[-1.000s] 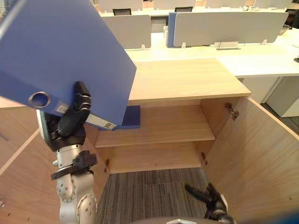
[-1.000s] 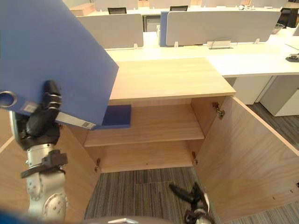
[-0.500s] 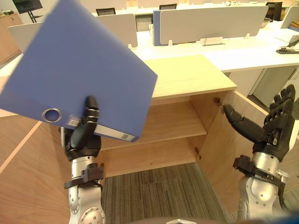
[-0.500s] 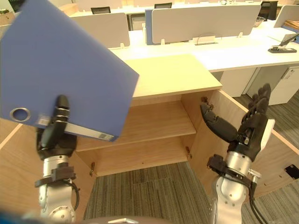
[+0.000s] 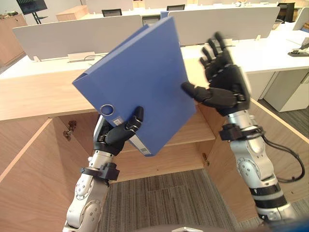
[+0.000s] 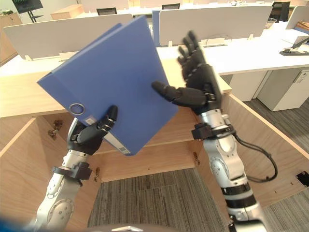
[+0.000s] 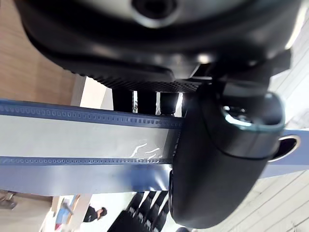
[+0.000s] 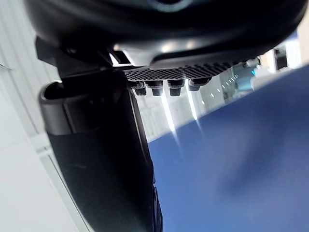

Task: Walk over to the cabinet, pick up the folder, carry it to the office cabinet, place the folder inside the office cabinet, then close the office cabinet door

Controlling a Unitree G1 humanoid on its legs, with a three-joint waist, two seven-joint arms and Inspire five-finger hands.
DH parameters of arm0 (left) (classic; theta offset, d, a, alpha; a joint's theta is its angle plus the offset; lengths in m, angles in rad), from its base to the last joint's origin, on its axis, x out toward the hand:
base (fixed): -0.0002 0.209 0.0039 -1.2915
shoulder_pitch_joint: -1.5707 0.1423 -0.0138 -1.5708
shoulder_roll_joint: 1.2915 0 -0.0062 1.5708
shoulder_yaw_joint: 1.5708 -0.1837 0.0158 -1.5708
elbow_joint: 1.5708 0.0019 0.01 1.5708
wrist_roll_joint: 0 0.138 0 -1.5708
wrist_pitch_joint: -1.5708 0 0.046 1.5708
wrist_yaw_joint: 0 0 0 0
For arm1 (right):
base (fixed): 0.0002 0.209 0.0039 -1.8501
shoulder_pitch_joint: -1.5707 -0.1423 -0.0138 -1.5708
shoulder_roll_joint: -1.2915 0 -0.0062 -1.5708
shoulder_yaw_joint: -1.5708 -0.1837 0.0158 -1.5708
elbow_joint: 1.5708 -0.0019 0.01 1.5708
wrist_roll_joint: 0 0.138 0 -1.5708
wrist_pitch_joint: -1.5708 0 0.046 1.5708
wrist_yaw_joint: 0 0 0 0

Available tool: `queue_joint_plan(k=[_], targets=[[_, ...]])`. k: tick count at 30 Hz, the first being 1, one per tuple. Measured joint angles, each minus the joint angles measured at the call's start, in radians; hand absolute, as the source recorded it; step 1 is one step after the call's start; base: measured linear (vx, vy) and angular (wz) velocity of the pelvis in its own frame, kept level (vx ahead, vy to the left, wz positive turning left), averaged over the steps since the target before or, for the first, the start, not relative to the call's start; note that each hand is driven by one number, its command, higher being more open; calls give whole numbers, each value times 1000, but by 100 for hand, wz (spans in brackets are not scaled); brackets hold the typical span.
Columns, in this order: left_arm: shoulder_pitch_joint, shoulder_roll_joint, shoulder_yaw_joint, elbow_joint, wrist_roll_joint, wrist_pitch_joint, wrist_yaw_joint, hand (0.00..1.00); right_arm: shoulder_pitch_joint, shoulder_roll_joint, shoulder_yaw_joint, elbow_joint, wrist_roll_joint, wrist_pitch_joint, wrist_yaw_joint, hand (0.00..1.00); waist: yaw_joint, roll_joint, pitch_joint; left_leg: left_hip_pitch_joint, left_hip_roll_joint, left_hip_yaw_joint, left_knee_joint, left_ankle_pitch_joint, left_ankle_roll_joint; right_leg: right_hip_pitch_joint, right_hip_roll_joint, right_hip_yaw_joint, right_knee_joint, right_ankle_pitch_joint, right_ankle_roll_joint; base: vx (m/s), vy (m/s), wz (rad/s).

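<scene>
Folder (image 5: 145,82): a rigid blue lever-arch binder with flat matte covers, a wide spine, a metal finger ring (image 5: 106,109) and a pale label strip (image 5: 137,142). It is off every surface, held tilted before the open front of the office cabinet (image 5: 38,96), level with the front edge of its top.

Changes in the last second:
- The folder has swung from high on the left to the centre, spine turned down and left.
- The right hand (image 5: 222,87) has risen from low near the carpet (image 5: 164,198) to the folder's right edge.

Hand states:
- Left hand (image 5: 118,135): clenched round the lower end of the spine, thumb across the label, fingers behind.
- Right hand: released, fingers straight and spread. The thumb appears to rest on the front cover.

Judgement: the carry is done and a two-hand insertion is being set up.

The cabinet is pale wood-grain laminate, with a flat shelf (image 5: 203,133) and both doors swung wide, the right door (image 5: 285,140) on metal hinges.
</scene>
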Motion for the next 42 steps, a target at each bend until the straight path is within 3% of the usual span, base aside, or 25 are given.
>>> queue_joint_plan(k=[9,22,25,26,27,33,38,42], targets=[[-42,156,-45,71,-111,0,-17,0,-133,-193,138,158,165,52,54,100,-1,-4,-2,9,-3,1,-13,8,3,1,-1,-1,5,0,0,0,0,0],[-93,279,-77,71,-187,0,-101,0,-208,-271,205,248,162,60,122,100,-8,-7,-4,12,-3,1,-20,19,4,-3,-1,-1,10,3,-2,-14,2,0],[-128,322,-97,100,-224,1,-121,0,-220,-299,269,268,195,50,130,100,-6,-9,-6,9,-2,3,-20,22,5,-7,0,2,9,7,-3,-35,6,-2],[-141,342,-102,111,-239,2,-129,100,-222,-315,295,274,220,51,134,100,-6,-11,-7,7,-2,3,-20,23,4,-9,1,2,9,9,-4,-38,4,-2],[-147,358,-104,116,-242,3,-142,100,-222,-328,314,278,250,58,144,0,-5,-12,-8,6,-1,3,-20,23,4,-10,1,2,9,10,-4,-34,5,-1],[-174,489,-146,138,-256,13,-291,100,-217,-464,525,285,437,157,238,0,-7,-29,-22,-1,-1,6,-20,25,4,-17,2,5,4,17,-5,0,0,0],[-237,493,-170,167,-271,-5,-447,100,-191,-472,559,285,438,191,335,0,-1,-33,-25,-2,-1,5,-20,27,4,-18,2,5,6,17,-6,-6,1,0],[-238,438,-179,184,-321,-47,-487,100,-154,-419,516,285,433,191,351,0,-2,-36,-37,-9,0,5,-20,28,4,-27,3,5,9,17,-6,0,0,0]])
